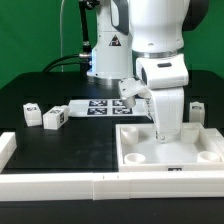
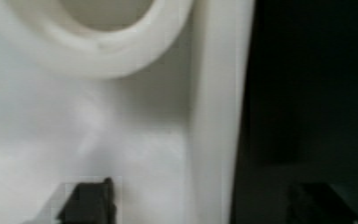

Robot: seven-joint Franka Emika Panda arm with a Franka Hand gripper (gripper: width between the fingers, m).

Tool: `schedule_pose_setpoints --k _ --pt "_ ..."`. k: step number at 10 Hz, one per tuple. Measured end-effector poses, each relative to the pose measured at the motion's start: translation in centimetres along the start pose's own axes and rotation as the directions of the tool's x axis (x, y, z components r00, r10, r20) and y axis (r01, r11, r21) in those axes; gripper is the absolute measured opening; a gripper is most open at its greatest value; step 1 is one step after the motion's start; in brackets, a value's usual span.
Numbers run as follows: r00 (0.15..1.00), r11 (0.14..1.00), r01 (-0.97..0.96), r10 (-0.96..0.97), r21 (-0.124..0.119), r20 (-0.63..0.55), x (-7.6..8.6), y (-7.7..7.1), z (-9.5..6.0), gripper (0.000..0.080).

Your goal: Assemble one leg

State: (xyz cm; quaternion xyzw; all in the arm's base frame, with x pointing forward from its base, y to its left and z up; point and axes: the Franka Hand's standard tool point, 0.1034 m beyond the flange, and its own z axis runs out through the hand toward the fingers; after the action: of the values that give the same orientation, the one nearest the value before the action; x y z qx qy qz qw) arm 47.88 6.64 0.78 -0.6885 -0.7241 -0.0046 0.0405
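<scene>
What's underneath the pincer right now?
The white panel lies under the pincer. The wrist view shows the panel's raised rim and a round socket there. In the exterior view, the pincer itself covers that patch of panel.

Three legs show in the exterior view, each a small chunky white plastic block with a black-and-white square tag on one face, all resting on the black table [image 1: 70, 150] with no fingers on them. The left leg [image 1: 31, 113] sits at the middle left of the frame. The second leg [image 1: 55, 118] stands just beside it, slightly lower in the frame and nearer the centre; whether the two touch cannot be told. The right leg [image 1: 198, 110] stands alone near the right edge at about the same height, well apart from the pair.
</scene>
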Motion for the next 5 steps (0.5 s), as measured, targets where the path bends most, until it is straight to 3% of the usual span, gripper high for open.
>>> schedule_pose_setpoints --k 5 --pt "1.0 1.0 -0.001 0.001 0.0 0.0 -0.07 0.0 0.0 0.0648"
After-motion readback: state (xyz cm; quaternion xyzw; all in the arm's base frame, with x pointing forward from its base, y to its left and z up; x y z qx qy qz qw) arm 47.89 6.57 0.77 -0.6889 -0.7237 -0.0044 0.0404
